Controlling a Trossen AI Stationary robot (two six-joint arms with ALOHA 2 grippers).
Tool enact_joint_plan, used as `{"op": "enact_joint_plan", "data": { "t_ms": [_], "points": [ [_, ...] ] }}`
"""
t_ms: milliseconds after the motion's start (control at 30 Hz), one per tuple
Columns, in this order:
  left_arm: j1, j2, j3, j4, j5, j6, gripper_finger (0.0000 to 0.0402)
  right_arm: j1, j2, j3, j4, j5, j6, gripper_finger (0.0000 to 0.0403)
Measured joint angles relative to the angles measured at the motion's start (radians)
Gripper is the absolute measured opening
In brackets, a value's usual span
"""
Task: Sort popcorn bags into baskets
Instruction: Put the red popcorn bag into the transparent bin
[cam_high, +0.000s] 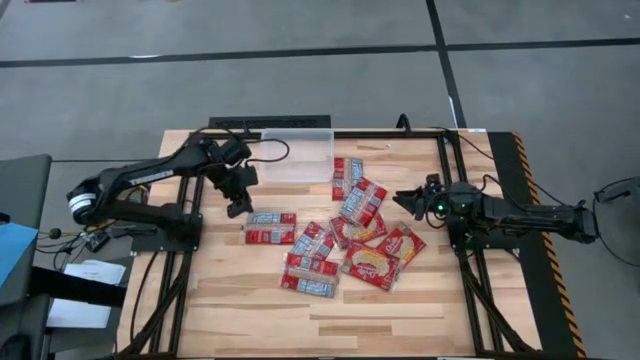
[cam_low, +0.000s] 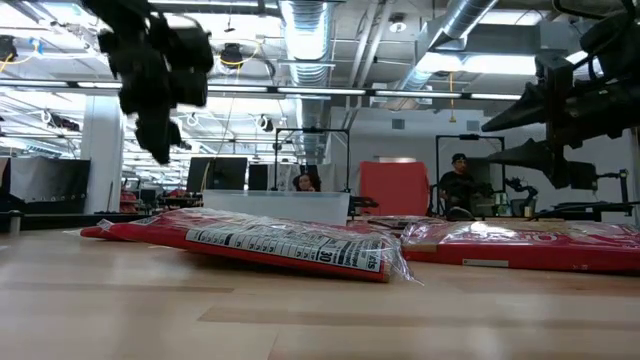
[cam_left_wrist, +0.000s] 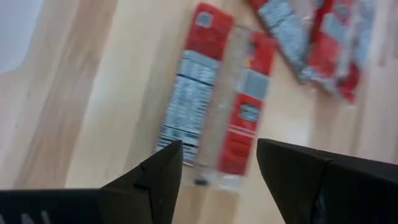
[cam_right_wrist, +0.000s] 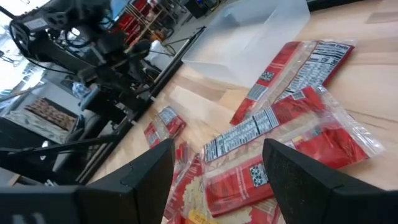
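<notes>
Narrow popcorn packet (cam_left_wrist: 214, 106): flat on counter (cam_high: 230, 290), left of the heap, directly under left pincer (cam_left_wrist: 217, 165) (spread, empty). Clear tub (cam_high: 296, 155): far edge, empty. Right pincer (cam_right_wrist: 217, 165): spread, hovering beside heap. Advice: descend squarely, straddling the packet's short width.

You see flat red popcorn bags (cam_high: 335, 242) lying in a loose pile mid-table. The clear plastic tub (cam_high: 297, 157) sits behind them, nothing inside.
</notes>
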Motion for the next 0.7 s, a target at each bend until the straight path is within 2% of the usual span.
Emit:
{"op": "enact_joint_plan", "data": {
  "t_ms": [200,367,567,700],
  "points": [
    [-0.013,0.158,-0.031,0.133,-0.045,0.083,0.0197,0.0,0.0,0.0,-0.015,0.008,0.0,0.027],
    [-0.029,0.284,-0.027,0.186,-0.132,0.132,0.0217,0.0,0.0,0.002,-0.024,0.023,0.001,0.027],
    [-0.034,0.399,-0.025,0.192,-0.08,0.113,0.0256,0.001,0.0,0.002,-0.029,0.024,0.002,0.027],
    [-0.063,0.418,-0.021,0.189,-0.044,0.067,0.0267,0.001,0.0,0.003,-0.032,0.024,0.0,0.027]
  ]
}}
